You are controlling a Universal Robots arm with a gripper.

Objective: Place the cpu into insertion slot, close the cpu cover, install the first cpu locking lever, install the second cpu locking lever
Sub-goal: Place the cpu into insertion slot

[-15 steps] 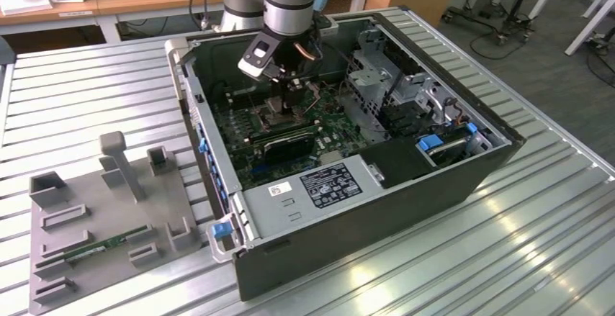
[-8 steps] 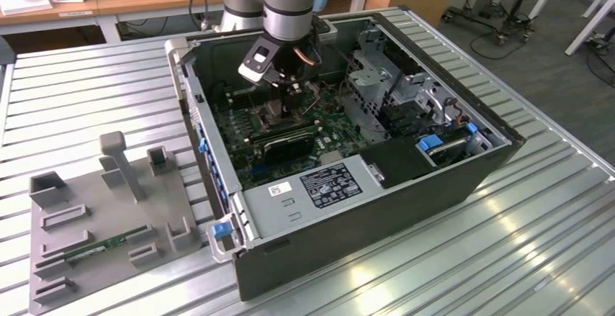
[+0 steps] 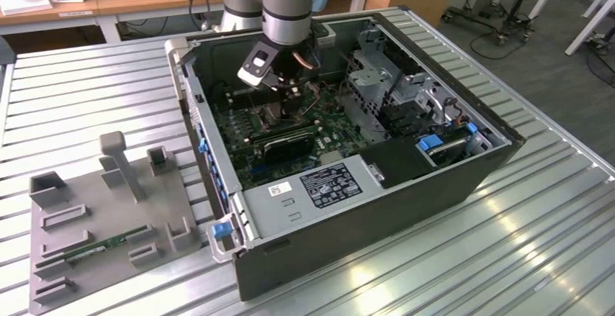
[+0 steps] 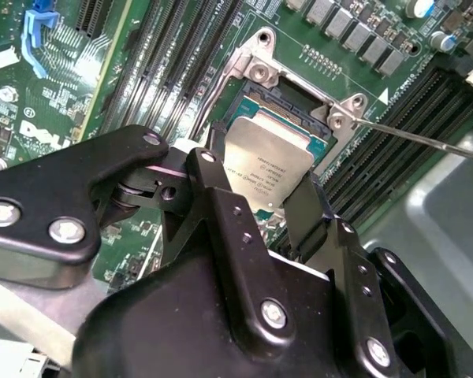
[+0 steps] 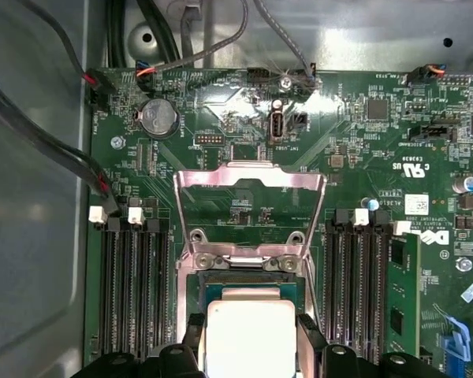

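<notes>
1. The small, flat, square cpu (image 4: 270,165), with its silvery-tan metal face, is held by two opposite edges. It sits directly over the square black insertion slot (image 4: 288,110) on the green circuit board (image 5: 363,157).
2. The black gripper (image 5: 251,327) reaches down into the open black computer case (image 3: 384,208) on the slatted metal counter (image 3: 538,244). Its fingers (image 4: 221,213) are drawn narrow, clamping the chip.
3. The cpu cover (image 5: 248,175), a thin silver frame plate with a large window, lies swung open on the far side of the slot.
4. Whether the chip already rests in the slot or hangs just above it cannot be told. In the second wrist view it appears slightly tilted.
5. Hazard: a tilted descent would land one corner first and could bend the socket contacts.
6. Hazard: a small sideways offset would rest the chip on the metal rim, and pressing down then would damage it.
7. Hazard: the fingers flank the slot closely, so spreading them may strike its rim and nudge the chip askew.
</notes>
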